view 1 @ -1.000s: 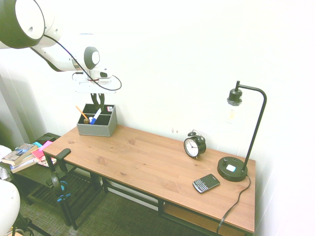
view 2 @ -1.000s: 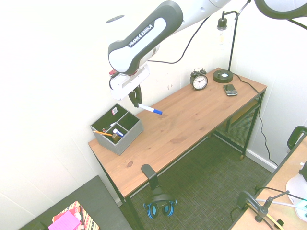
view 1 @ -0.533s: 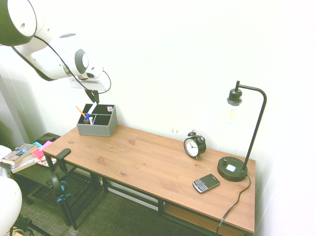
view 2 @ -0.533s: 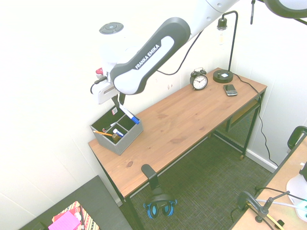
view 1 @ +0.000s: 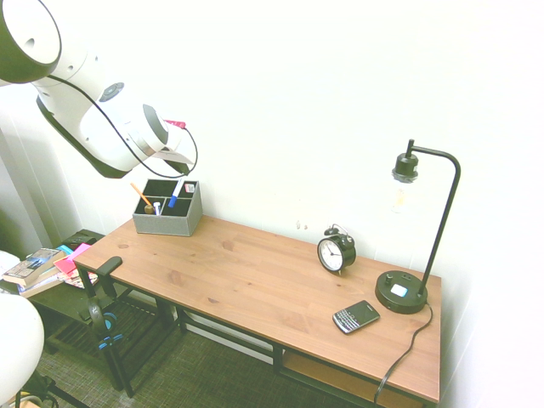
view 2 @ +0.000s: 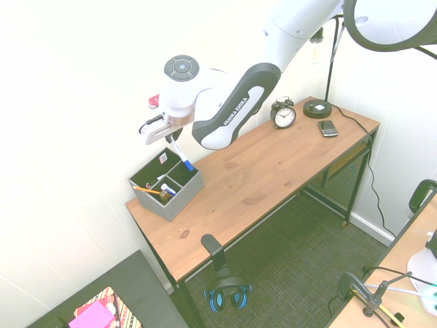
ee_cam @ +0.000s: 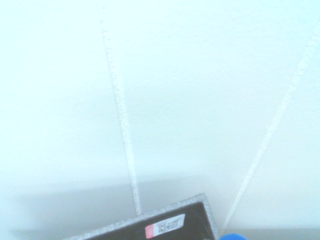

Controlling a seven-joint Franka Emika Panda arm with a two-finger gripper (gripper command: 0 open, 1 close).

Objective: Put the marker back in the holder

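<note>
The marker (view 2: 181, 156) looked light, stiff and smooth, likely to slip or swivel if pinched loosely but hardly fragile; the best place to take hold was the white barrel, toward the end away from the blue cap, leaving the cap end free to go in first. The end effector (view 2: 174, 136) was closed on that far end of the barrel. The marker was at the holder (view 2: 179, 205), its cap over the side of the box nearer the clock (view 2: 283, 115); whether it touched a wall could not be told. Its long axis ran steeply aslant, cap down, barrel rising to the grip, not quite upright
</note>
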